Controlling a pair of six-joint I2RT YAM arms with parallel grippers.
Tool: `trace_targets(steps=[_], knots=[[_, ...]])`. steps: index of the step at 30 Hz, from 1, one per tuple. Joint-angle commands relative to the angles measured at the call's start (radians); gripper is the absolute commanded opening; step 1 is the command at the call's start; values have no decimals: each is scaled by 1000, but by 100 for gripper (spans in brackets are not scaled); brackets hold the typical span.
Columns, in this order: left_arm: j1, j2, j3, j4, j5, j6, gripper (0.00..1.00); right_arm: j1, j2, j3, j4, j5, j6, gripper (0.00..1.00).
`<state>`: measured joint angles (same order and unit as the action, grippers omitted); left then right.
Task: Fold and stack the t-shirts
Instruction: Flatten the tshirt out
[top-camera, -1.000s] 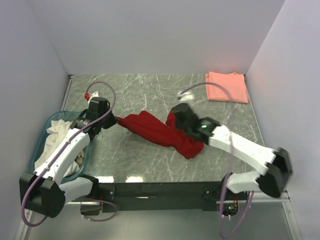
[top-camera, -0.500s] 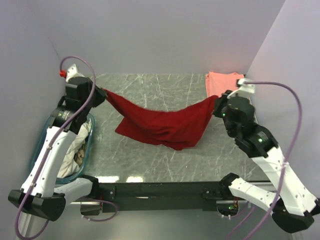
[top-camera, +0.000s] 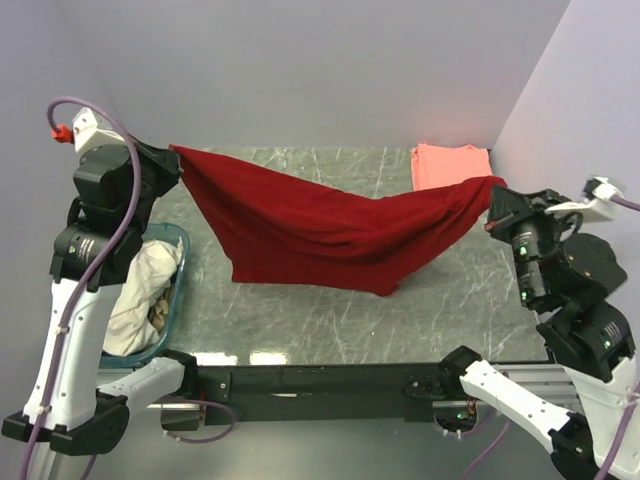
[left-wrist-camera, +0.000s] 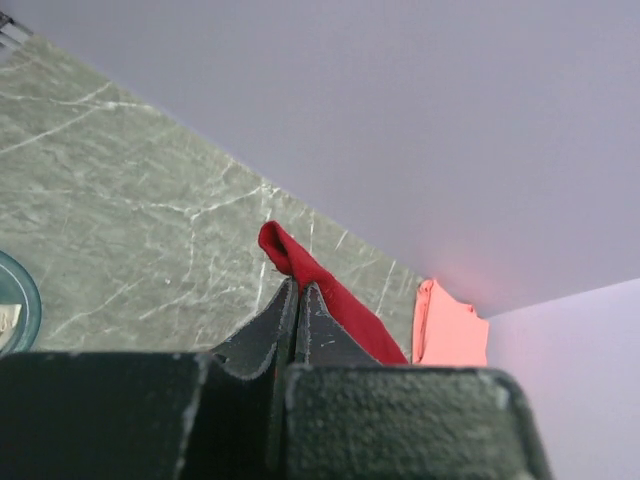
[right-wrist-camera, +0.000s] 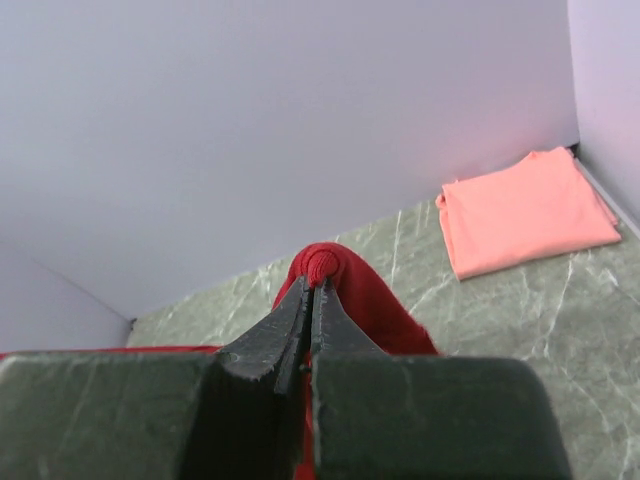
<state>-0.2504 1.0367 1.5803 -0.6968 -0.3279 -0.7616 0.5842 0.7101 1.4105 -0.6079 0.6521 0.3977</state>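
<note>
Walls close the left, far and right sides of the marbled tabletop. Across the middle the deep red t-shirt hangs stretched between both arms, sagging low. A basket of pale cloth sits at the left edge; the folded salmon-pink t-shirt lies in the far right corner. Wrist views alone show left hand and right hand clenched on red corners.
</note>
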Motion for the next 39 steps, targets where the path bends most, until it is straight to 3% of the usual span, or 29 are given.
trace_targets(steps=[1, 12, 19, 24, 32, 34, 37, 38, 39], knots=[[7, -66, 29, 57, -54, 13, 0, -6, -37, 45, 62, 43, -26, 0], [7, -96, 213, 45, -14, 24, 0, -6, -121, 150, 102, 6, -72, 0], [7, -18, 144, 97, 26, 24, 0, -7, -51, 26, 221, -22, -128, 0], [10, 147, 41, 215, 85, 22, 1, -29, 118, -93, 336, -58, -154, 0], [91, 524, 23, 402, 236, 36, 0, -392, 509, -117, 470, -458, -20, 0], [115, 601, 65, 390, 260, 38, 0, -441, 643, -55, 438, -532, 26, 10], [157, 701, 141, 364, 319, 27, 7, -520, 780, 49, 351, -649, 64, 40], [163, 697, 133, 371, 343, 18, 27, -533, 798, 68, 329, -687, 76, 53], [169, 685, 118, 381, 345, 13, 43, -550, 807, 83, 295, -712, 81, 57]])
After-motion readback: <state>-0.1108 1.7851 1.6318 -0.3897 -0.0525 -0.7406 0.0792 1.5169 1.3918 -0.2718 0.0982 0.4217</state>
